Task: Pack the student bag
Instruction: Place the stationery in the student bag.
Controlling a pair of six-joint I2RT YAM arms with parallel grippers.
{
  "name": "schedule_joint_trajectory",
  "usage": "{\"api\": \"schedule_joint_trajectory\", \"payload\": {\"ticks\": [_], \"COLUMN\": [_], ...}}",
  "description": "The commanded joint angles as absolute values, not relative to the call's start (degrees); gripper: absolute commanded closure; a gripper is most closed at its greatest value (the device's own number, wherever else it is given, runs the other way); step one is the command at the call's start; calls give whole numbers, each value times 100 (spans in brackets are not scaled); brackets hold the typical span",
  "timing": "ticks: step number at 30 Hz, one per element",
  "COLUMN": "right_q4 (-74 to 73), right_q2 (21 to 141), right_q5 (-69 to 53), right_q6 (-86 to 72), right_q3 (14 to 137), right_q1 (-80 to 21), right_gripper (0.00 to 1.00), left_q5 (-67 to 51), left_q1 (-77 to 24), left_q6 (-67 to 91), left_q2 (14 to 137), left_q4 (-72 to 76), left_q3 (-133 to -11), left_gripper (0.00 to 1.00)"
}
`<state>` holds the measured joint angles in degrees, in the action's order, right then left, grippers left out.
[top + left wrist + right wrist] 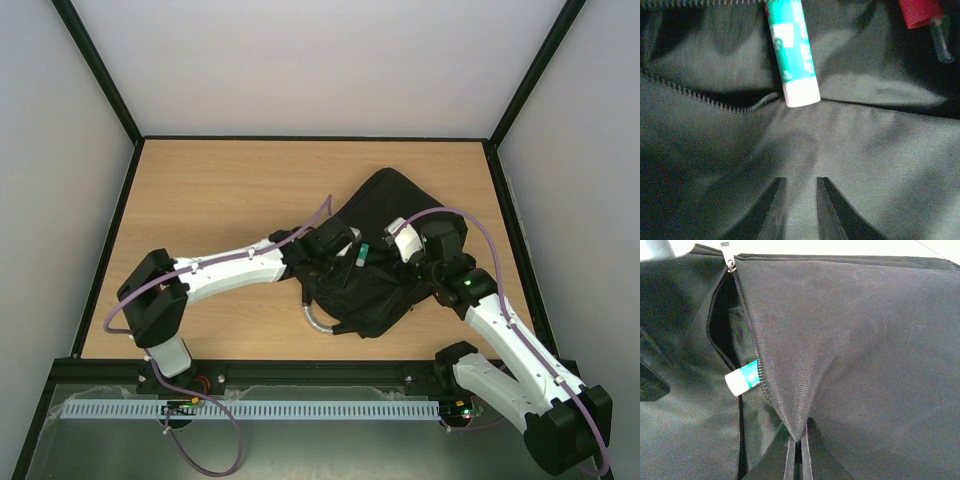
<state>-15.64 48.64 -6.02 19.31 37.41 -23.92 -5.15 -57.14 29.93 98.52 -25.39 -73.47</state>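
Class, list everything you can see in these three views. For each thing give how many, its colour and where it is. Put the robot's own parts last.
backpack: one, black, lying mid-table, pocket zip partly open
glue stick: one, teal with a white end, sticking out of the open pocket
red item: one, red with a clear part, at the top right edge of the left wrist view; cannot tell what it is
top handle: one, grey loop, at the backpack's near edge
table: one, light wood, under everything
left claw: one, black, open, over the fabric near the glue stick
right claw: one, black, shut on a fold of backpack fabric beside the zip
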Motion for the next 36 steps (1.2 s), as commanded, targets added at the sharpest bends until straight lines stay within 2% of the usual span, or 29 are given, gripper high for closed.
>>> {"api": "schedule_joint_trajectory", "payload": {"ticks": [1, 3, 4, 17, 21, 26, 32, 34, 36], "right_q4": [-1452, -1465, -1467, -1458, -1459, -1459, -1574, -1704, -1817], "right_q2": [4805, 4815, 4816, 4832, 4842, 4854, 4975, 5015, 5042], "right_q5": [-991, -1006, -1010, -994, -969, -961, -1162, -1387, -1627], "right_q6": [2017, 2013, 2016, 2030, 2036, 2054, 2181, 2281, 2333], "right_q3": [3779, 3779, 3778, 3766, 3763, 3746, 3757, 3774, 3808], "right_q1": [-2470, -2470, -2465, -2470, -2469, -2470, -2470, -2470, -2470], "right_gripper": [99, 99, 99, 99, 99, 99, 98, 87, 65], "left_q5": [-516, -420, -398, -262, -330, -395, -369, -277, 25], "left_q1": [-5800, -5794, -5780, -5424, -5421, -5438, -5635, -5650, -5652], "left_q6": [3197, 3136, 3105, 2588, 2589, 2663, 2478, 2453, 2419], "left_q2": [9763, 9902, 9985, 11049, 11059, 10591, 9466, 9051, 8651], "left_q4": [-2169, -2042, -1971, -1375, -1046, -1138, -1566, -1728, -1820], "left_q3": [-6945, -6933, -6957, -8442, -8448, -8004, -7086, -6735, -6451], "left_gripper": [88, 97, 98, 98, 98, 92, 79, 75, 71]}}
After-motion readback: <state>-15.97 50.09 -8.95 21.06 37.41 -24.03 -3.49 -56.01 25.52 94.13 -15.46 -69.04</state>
